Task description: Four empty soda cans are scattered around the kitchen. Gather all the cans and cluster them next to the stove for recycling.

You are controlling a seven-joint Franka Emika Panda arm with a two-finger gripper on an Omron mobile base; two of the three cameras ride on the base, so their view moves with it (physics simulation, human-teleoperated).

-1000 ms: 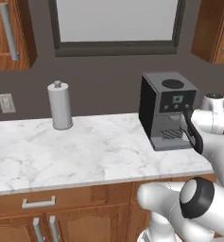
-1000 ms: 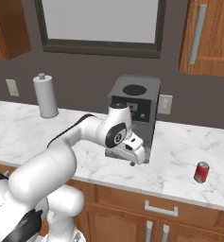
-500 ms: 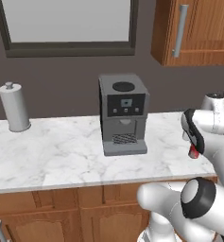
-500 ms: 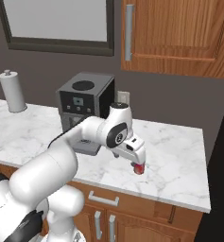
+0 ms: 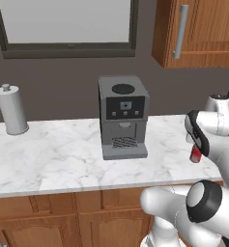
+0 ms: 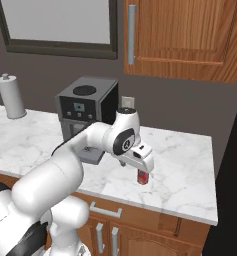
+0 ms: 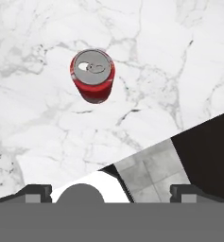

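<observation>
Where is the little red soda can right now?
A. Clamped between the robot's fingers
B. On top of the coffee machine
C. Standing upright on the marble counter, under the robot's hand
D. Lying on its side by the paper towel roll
C: the soda can stands upright on the marble counter, with the open gripper above it, not touching.

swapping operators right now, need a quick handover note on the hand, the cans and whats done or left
Hand: open and empty, hanging above the counter, looking straight down.
Soda can: one red can stands upright on the marble counter, right of the coffee machine and near the counter's front edge. It sits ahead of the fingertips in the hand view, not between them.
Done: nothing gripped; no can shows as delivered.
Left: centre the hand over this can, descend, grip it and carry it to the stove, then fetch the other three. Suggest watching the counter edge while closing in.
</observation>
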